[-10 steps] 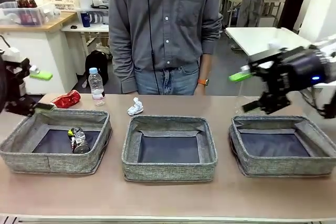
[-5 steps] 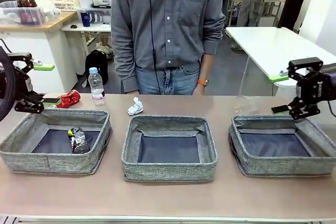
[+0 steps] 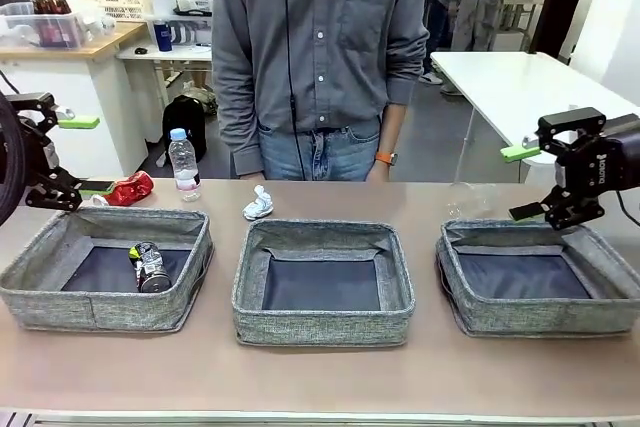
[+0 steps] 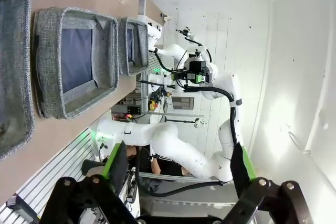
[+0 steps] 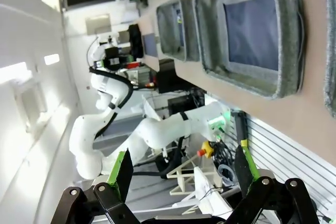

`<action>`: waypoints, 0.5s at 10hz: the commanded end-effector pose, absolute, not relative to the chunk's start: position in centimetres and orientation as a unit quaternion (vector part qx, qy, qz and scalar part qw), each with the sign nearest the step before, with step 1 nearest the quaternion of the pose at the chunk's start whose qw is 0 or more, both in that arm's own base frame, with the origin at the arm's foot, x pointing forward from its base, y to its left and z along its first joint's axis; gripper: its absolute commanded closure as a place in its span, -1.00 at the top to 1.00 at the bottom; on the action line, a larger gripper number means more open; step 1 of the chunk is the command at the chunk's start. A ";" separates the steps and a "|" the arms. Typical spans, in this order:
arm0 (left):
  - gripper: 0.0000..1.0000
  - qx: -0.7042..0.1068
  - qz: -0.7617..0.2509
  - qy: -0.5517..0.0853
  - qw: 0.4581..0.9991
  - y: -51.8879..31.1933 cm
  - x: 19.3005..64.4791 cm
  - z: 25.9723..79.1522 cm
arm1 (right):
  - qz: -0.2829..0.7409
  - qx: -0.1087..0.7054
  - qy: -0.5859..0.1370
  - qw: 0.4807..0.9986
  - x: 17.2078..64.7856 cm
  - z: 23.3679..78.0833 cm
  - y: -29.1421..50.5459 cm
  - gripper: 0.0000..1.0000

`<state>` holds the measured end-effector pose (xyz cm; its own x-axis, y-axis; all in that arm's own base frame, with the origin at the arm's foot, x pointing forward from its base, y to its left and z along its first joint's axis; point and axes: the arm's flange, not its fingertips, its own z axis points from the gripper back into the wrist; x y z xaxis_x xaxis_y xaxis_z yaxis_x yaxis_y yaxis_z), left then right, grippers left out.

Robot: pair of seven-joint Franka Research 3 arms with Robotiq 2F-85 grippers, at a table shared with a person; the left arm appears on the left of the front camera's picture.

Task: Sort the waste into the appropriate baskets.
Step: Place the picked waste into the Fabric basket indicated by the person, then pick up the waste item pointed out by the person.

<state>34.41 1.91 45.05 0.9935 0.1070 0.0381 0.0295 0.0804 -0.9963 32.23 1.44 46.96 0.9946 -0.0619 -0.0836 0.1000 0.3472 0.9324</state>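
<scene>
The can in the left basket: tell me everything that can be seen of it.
The can is dark with pale print and looks like metal. It lies on its side on the dark flat bottom of the left basket, with its silvery end turned toward the front camera. A small yellow patch shows at its far end. It sits near the middle of the floor, clear of the grey woven walls, and touches only the basket's bottom. Its print is too small to read.

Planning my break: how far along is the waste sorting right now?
Done: the dark can lies in the left basket. In hand: nothing; the left gripper and right gripper are both open, holding nothing. Left: the red can, bottle, paper wad and clear cup sit on the table, unsorted.
</scene>
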 end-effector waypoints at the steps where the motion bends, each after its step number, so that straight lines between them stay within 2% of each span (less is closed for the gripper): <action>1: 1.00 -0.684 0.022 -0.057 0.727 1.7 34.4 45.3 | -0.059 0.572 0.021 0.818 32.2 47.5 1.3 1.00; 5: 1.00 -0.684 0.022 -0.057 0.727 1.7 34.4 45.3 | -0.059 0.572 0.021 0.818 32.2 47.5 1.3 1.00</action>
